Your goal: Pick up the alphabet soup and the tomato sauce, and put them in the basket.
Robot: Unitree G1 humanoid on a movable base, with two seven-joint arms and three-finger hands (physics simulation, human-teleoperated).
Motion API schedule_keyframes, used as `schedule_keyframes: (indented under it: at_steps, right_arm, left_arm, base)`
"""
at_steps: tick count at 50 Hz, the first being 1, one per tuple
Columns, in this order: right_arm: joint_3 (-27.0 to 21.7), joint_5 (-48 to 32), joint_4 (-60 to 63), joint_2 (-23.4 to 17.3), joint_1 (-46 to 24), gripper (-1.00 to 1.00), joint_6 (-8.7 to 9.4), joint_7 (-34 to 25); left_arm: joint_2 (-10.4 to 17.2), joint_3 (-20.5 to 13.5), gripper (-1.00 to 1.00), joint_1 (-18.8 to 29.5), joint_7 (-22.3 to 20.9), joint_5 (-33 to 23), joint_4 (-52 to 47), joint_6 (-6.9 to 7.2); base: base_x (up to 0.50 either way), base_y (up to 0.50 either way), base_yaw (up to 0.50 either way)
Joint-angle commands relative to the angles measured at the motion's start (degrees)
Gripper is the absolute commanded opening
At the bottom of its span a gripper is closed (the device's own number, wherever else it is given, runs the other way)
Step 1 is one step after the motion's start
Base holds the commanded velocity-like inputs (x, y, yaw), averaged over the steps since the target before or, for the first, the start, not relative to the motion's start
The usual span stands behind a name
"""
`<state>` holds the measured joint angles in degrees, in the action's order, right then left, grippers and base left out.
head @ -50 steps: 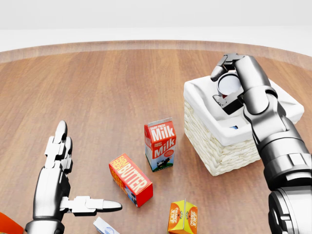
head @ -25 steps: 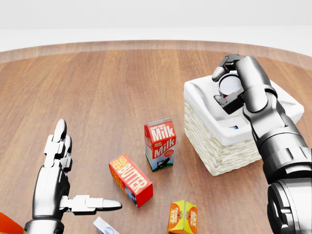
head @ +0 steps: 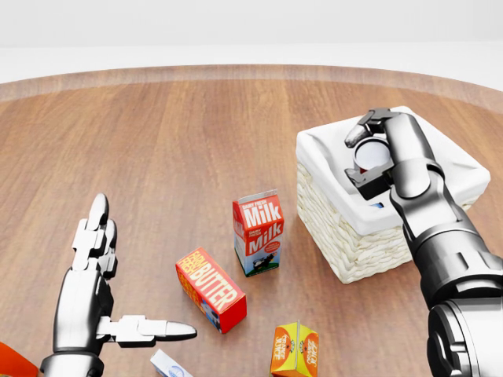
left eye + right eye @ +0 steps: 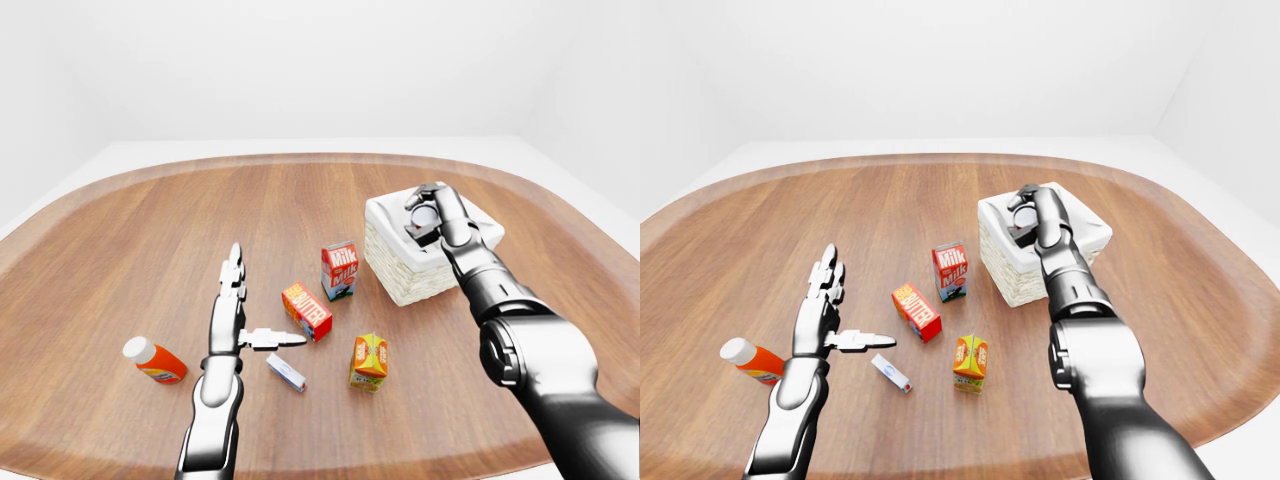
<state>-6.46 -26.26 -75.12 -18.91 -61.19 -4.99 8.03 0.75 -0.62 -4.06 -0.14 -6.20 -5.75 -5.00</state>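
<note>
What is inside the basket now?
Inside the basket, the right hand holds a can. A small blue-marked thing shows below; the rest is hidden.

Your bench is a wide wooden rectangle with a paler rim. On it stands the white-lined wicker basket, toward the right of the head view. Left of the basket stands a milk carton (upright), then a butter box lying tilted, an orange juice carton, a small white-and-blue packet, and an orange bottle lying down.
</note>
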Motion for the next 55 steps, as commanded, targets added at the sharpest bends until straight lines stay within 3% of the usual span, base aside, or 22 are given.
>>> schedule_keyframes:
  at_steps: [1, 54, 55]
  right_arm:
    - [-0.7, 0.7, -1.2, -0.1, 1.5, -1.00, -0.01, 2.7]
    - [-0.7, 1.2, -1.0, -1.1, 1.3, -1.00, -0.01, 2.9]
    - [-0.7, 1.2, -1.0, -1.0, 1.4, -0.91, -0.01, 2.9]
  left_arm:
    - [0.0, -0.1, 1.00, -0.2, -0.6, 1.0, 0.1, 0.00]
    - [0.0, -0.2, 1.00, 0.0, -0.6, 1.1, 0.3, 0.00]
    - [0.0, -0.2, 1.00, -0.1, -0.6, 1.1, 0.4, 0.00]
  base:
    - [0.00, 0.00, 0.00]
    - [0.00, 0.00, 0.00]
    - [0.00, 0.00, 0.00]
